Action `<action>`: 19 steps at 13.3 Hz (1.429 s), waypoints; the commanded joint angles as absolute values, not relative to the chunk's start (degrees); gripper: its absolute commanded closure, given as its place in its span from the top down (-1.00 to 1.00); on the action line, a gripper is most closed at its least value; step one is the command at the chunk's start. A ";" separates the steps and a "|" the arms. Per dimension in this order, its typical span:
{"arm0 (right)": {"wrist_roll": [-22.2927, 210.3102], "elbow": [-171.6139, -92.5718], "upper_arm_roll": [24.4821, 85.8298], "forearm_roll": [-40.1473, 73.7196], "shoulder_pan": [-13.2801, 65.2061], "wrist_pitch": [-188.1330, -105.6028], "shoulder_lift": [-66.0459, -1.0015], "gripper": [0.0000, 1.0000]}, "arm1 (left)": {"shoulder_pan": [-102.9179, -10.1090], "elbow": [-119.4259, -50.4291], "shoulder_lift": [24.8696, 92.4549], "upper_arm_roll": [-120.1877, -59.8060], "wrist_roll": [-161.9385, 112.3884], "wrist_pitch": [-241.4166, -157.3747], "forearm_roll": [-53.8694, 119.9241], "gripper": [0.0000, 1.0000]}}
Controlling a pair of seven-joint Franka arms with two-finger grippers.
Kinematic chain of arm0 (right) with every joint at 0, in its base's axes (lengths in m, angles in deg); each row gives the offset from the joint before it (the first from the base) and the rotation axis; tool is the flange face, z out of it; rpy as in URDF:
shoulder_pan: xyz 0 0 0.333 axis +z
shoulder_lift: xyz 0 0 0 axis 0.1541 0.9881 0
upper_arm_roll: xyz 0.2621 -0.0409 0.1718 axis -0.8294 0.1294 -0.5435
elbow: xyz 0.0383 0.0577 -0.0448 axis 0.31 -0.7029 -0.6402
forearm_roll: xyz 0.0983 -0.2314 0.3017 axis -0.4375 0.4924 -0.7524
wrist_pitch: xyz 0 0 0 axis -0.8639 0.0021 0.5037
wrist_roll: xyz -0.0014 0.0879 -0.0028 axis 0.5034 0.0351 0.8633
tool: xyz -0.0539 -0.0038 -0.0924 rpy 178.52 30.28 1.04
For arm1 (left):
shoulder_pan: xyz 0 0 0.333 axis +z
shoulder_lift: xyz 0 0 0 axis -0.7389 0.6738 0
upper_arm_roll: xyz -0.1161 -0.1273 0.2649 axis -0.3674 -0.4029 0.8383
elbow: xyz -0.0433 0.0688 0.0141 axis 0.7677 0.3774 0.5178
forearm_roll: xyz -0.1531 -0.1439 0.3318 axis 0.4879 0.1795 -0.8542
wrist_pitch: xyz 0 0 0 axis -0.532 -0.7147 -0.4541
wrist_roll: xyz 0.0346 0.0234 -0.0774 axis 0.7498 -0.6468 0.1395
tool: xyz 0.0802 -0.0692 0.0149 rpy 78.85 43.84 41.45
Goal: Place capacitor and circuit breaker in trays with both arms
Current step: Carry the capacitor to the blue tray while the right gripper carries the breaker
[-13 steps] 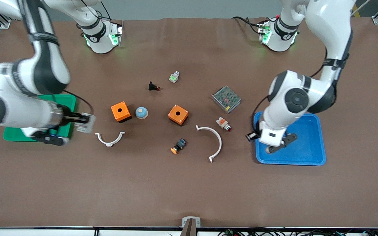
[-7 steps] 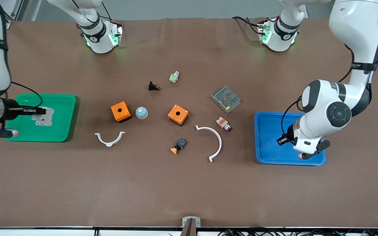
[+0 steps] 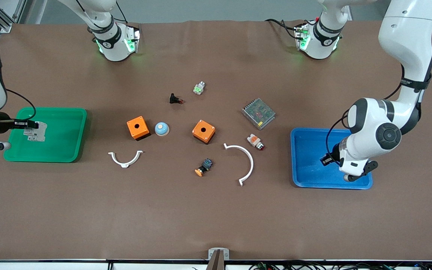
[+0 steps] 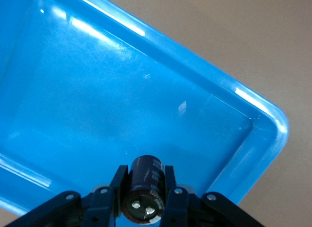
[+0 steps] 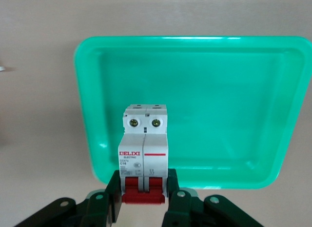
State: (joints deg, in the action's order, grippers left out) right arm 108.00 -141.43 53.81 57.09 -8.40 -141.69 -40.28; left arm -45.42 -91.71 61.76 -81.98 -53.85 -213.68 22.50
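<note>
Brown tabletop below, the left gripper [image 4: 145,197] clamps the capacitor [image 4: 144,188] over the blue tray [image 3: 306,180], the right gripper [image 5: 144,188] clamps the circuit breaker [image 5: 144,151] over the green tray [image 3: 69,153]; lowering and releasing likely follow.

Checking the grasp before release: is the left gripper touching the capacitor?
Touching. The left wrist view shows the left gripper with its fingers pressed against both sides of the capacitor, over the blue tray.

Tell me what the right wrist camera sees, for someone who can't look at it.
The right end effector is shut on a white circuit breaker with a red lever, holding it over an empty green tray. The tray sits on a brown table.
</note>
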 commanded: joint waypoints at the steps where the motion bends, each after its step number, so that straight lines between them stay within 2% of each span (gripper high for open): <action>1: 110.50 -148.63 52.52 58.91 -12.13 -151.10 -42.23 -0.50 | -44.30 -92.53 62.83 -82.48 -53.04 -215.30 21.40 -1.00; 3: 110.69 -150.83 52.52 58.99 -13.45 -155.68 -41.70 -0.52 | -43.60 -92.53 64.15 -82.39 -53.13 -216.00 18.70 -1.00; 6: 110.69 -151.98 52.52 60.04 -13.72 -157.19 -39.77 -0.51 | -41.31 -92.35 65.38 -82.48 -53.13 -216.70 16.65 -0.96; 7: 110.69 -152.07 52.52 60.74 -14.16 -157.46 -39.07 -0.51 | -41.31 -92.35 66.17 -82.57 -53.22 -216.88 16.65 -0.81; 8: 110.69 -152.16 52.52 60.84 -14.60 -157.81 -38.62 -0.51 | -41.31 -92.35 66.44 -82.48 -53.30 -217.05 16.65 -0.56; 9: 110.77 -152.08 52.52 61.19 -14.69 -158.16 -38.10 -0.51 | -41.31 -92.27 66.44 -82.48 -53.22 -217.06 16.65 -0.14; 10: 111.03 -152.07 52.52 61.63 -15.04 -159.38 -37.66 -0.51 | -41.31 -92.27 66.35 -82.48 -53.48 -217.06 16.65 0.78; 11: 111.39 -152.07 52.52 62.07 -15.65 -160.61 -37.13 -0.51 | -41.49 -92.27 65.92 -82.48 -53.65 -216.80 16.65 0.99; 14: 111.39 -152.07 52.43 62.07 -16.01 -162.72 -35.29 -0.48 | -41.66 -91.92 60.40 -83.18 -52.87 -215.05 16.57 0.99; 16: 111.13 -152.16 52.43 62.07 -16.45 -163.17 -34.84 -0.47 | -41.93 -89.38 55.39 -83.62 -48.94 -211.19 16.56 0.99; 18: 110.95 -152.07 52.43 61.98 -16.45 -163.17 -34.84 -0.43 | -41.75 -82.63 52.74 -84.24 -43.05 -204.00 16.65 0.99; 19: 110.86 -152.07 52.34 61.98 -16.45 -163.17 -34.84 -0.33 | -41.66 -78.94 52.12 -84.24 -40.59 -199.44 16.91 0.99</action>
State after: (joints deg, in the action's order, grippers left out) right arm 111.10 -151.76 53.77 60.64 -14.76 -162.90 -34.31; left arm -41.86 -84.13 54.01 -84.07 -44.84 -206.34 17.41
